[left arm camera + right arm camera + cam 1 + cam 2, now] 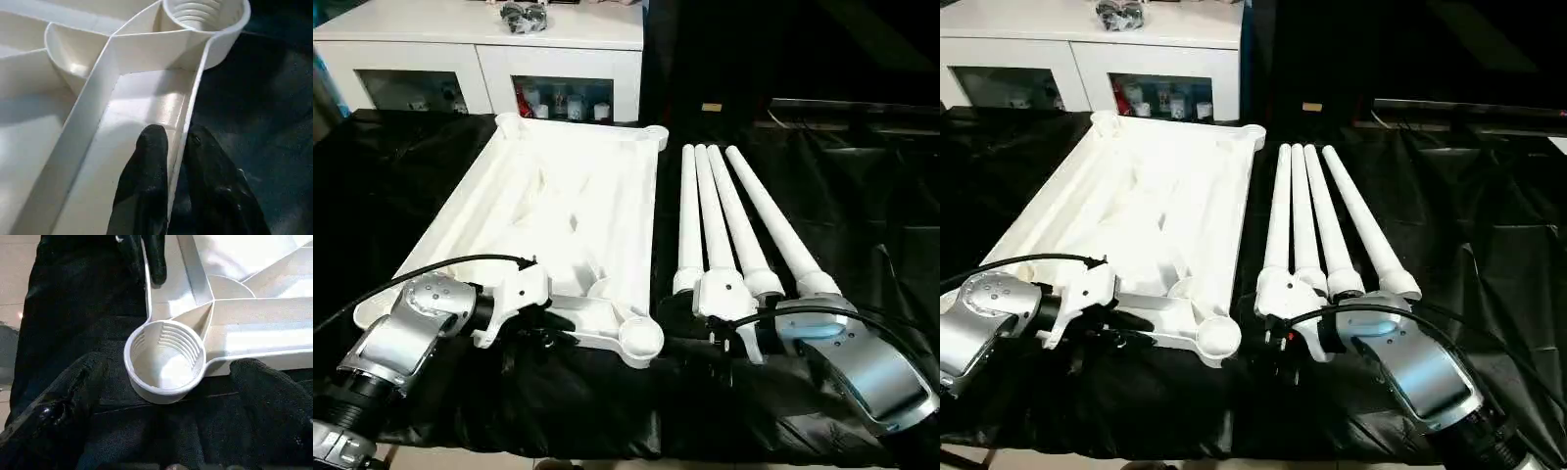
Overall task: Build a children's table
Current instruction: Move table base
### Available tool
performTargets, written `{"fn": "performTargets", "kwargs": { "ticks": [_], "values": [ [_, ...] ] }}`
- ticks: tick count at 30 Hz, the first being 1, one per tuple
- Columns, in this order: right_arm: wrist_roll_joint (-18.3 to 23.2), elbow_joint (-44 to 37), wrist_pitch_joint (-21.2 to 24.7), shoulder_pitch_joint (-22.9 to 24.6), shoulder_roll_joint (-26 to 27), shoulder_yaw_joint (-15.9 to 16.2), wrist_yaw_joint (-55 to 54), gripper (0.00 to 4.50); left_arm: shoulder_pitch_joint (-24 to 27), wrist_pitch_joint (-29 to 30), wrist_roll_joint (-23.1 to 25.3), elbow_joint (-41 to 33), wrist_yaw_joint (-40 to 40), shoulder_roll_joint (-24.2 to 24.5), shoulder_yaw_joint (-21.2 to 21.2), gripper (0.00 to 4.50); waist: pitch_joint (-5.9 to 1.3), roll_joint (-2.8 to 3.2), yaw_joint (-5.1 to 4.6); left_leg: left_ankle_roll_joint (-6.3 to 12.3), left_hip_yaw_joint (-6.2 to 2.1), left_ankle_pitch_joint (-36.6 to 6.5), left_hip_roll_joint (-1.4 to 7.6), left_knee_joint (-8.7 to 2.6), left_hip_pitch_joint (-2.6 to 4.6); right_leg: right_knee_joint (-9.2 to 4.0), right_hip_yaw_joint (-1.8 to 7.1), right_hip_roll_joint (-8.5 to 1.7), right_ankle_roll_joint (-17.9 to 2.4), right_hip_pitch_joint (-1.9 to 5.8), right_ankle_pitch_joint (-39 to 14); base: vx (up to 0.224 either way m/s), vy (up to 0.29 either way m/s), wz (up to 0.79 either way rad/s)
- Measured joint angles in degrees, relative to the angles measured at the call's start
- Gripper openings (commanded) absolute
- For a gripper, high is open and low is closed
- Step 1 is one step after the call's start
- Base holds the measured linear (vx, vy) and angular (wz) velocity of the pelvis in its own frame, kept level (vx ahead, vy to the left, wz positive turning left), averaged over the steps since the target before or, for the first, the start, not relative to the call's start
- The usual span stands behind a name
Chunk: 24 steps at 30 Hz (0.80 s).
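The children's table top (641,225) lies upside down on the black cloth, ribbed underside up. Its four white tube legs (724,215) lie side by side just right of it. My left gripper (178,147) pinches the near rim wall of the top, one black finger (149,161) inside and the other outside. A short way along that rim is the near right corner socket (164,357), threaded inside and empty. My right gripper (168,369) stands open just right of this socket, its fingers (58,401) spread wide to either side without touching it.
Black cloth (862,196) covers the whole work surface, and its front edge runs just below my forearms. A white glass-doored cabinet (480,59) stands behind the table top, with a dark object (524,15) on it.
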Motion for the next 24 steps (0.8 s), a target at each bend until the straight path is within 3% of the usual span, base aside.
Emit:
{"fn": "performTargets", "kwargs": {
  "ticks": [9,18,24],
  "values": [
    [-0.26,-0.04,0.01,0.14,0.26,0.1,-1.05,4.5,2.05,1.38,0.83,-3.53,2.88,-0.52,-0.18,0.03,0.02,0.15,-1.01,-0.08,0.03,0.05,0.01,-0.22,0.29,-0.01,0.01,0.0,-0.01,0.0,0.0,0.0,0.0,0.0],
    [-0.3,-0.56,0.01,0.76,0.35,0.04,-2.29,4.5,6.9,4.27,1.28,-9.78,10.7,-2.1,2.2,0.03,-0.01,0.23,-0.77,-0.16,0.09,0.09,0.05,-0.49,0.44,-0.07,-0.02,0.03,-0.02,-0.01,-0.01,0.0,0.0,0.0],
    [-0.35,-0.56,0.0,1.58,0.35,0.05,-2.55,4.5,7.58,6.13,2.03,-11.81,12.62,-3.0,2.19,0.03,-0.01,0.23,-0.68,-0.15,0.16,0.09,0.04,-0.48,0.44,-0.08,0.0,0.0,-0.02,-0.01,0.01,0.0,0.0,0.0]
  ]
}}
